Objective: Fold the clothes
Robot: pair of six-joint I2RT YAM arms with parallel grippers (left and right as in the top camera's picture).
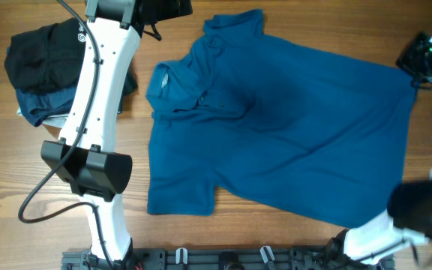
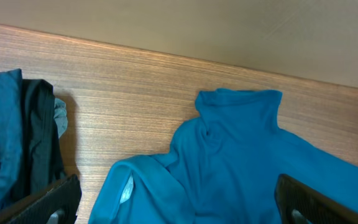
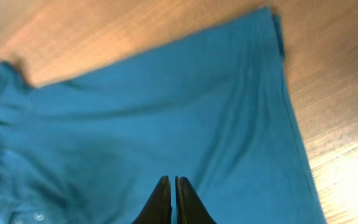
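right hand [image 3: 174,202]: fingers pressed together, nothing visibly between them, poised just inside the hem [image 1: 405,135] end.
left hand [image 2: 178,208]: fingers spread wide, empty, above the collar end.
polo shirt [image 1: 276,127]: flat on the counter [image 1: 21,180], long axis running hand to hand, collar [image 1: 172,86] toward your left arm. the hem is likely your right hand's to take.

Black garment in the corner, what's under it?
A folded dark teal piece peeks out beneath the black garment. How far it reaches underneath is covered, and the left arm hides part of the pile.
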